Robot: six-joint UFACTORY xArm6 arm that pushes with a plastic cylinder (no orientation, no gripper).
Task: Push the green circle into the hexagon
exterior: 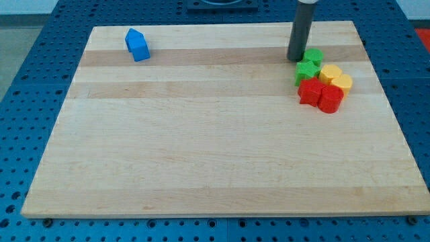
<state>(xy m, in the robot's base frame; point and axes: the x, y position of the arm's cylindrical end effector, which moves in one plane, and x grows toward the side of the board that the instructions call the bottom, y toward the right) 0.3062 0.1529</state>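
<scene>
My tip (296, 60) rests on the board at the view's top right, against the left side of a round green block (314, 56). A second green block (306, 71), star-like, sits just below it. Two yellow blocks lie to their right: one (330, 72) touches the green pair and looks like the hexagon, and the other (342, 82) sits lower right. Two red blocks (310, 91) (330, 99) close the cluster at its bottom. The blocks are packed together, touching.
Two blue blocks (137, 45), touching each other, stand at the view's top left of the wooden board (201, 148). The board lies on a blue perforated table (27, 101). The cluster is near the board's right edge.
</scene>
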